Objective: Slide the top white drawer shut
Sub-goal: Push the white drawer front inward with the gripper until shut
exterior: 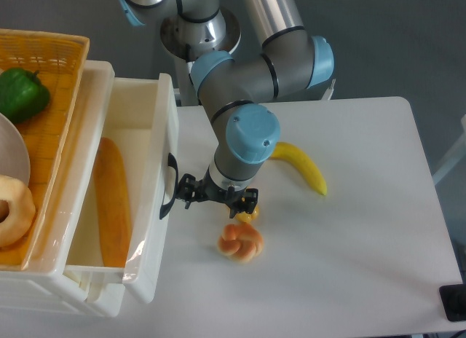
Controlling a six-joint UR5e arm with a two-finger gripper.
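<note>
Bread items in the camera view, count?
3. A baguette lies in the top white drawer, a knotted roll sits on the table below the gripper, and a bagel sits in the basket. Others may be hidden.

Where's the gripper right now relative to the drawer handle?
The gripper sits just right of the top white drawer, at its black handle, with the bread roll on the table below-right.
</note>
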